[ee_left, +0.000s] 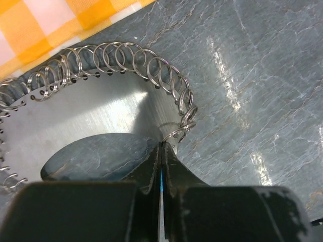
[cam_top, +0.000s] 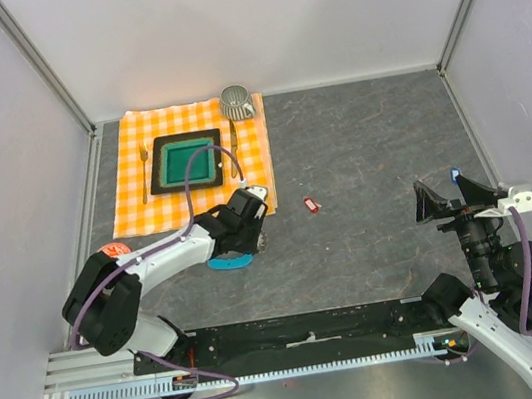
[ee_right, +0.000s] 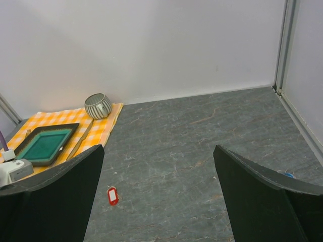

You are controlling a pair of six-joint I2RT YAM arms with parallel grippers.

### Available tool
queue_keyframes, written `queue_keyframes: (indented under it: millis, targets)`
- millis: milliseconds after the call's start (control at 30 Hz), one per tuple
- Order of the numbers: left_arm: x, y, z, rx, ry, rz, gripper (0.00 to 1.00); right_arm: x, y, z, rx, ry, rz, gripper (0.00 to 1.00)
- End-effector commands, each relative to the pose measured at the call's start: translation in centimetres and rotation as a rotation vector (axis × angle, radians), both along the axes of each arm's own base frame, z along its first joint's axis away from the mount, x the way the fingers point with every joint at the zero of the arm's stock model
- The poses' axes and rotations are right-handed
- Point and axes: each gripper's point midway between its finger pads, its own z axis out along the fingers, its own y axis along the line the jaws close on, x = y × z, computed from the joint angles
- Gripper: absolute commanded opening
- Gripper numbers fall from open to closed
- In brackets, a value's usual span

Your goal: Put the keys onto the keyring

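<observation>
**Silver coil at the left pincer, both keys loose**

Silver wire-coil keyring (ee_left: 126,58) lies on the grey stone-look table (cam_top: 368,143), just off the corner of the orange checked cloth (cam_top: 131,180). Its light-blue strip (cam_top: 227,262) shows beside my left arm. I see the left gripper (ee_left: 160,148) pressed fully together, its tips at the coil's end ring and apparently nipping it. The right gripper (ee_right: 158,151) is spread wide with nothing between its fingers. The small red-tagged key (ee_right: 112,195) lies alone mid-table, between the two arms. The small blue-tagged key (cam_top: 455,172) lies near the right wall, just beside the right gripper.
</observation>
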Motion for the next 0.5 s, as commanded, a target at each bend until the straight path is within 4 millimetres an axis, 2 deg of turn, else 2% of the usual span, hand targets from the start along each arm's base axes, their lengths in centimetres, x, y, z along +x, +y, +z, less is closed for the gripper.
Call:
queue_keyframes:
  millis: [0,33,67,100,133,200,233,300,333,467]
  targets:
    - [0.4,0.7,1.3,0.126,-0.039,-0.045,0.02,-0.1,0.3,0.8,0.007,-0.03,0.02,0.98]
    - [0.1,0.7,0.8,0.167,-0.028,-0.058,0.02,-0.1,0.2,0.8,0.007,-0.03,0.018,0.98]
    - [0.4,0.5,1.1,0.184,-0.039,-0.062,0.02,-0.1,0.2,0.8,0.007,-0.03,0.018,0.98]
    - [0.3,1.2,1.0,0.241,-0.042,-0.06,0.02,-0.1,0.3,0.8,0.006,-0.029,0.02,0.98]
    - [0.0,1.0,0.6,0.28,-0.037,-0.081,0.02,-0.1,0.3,0.8,0.007,-0.03,0.02,0.98]
    - [0.4,0.9,0.9,0.342,-0.067,-0.095,0.02,-0.1,0.3,0.8,0.006,-0.029,0.02,0.98]
    - [-0.2,0.8,0.3,0.39,-0.054,-0.123,0.02,-0.1,0.3,0.8,0.004,-0.029,0.022,0.98]
    - [0.5,0.7,0.8,0.454,-0.096,-0.13,0.02,-0.1,0.3,0.8,0.006,-0.03,0.023,0.98]
    - [0.1,0.6,0.6,0.491,-0.095,-0.154,0.02,-0.2,0.3,0.8,0.005,-0.031,0.024,0.98]
    - [0.5,-0.2,0.6,0.6,-0.133,-0.204,0.02,-0.2,0.3,0.8,0.003,-0.03,0.024,0.98]
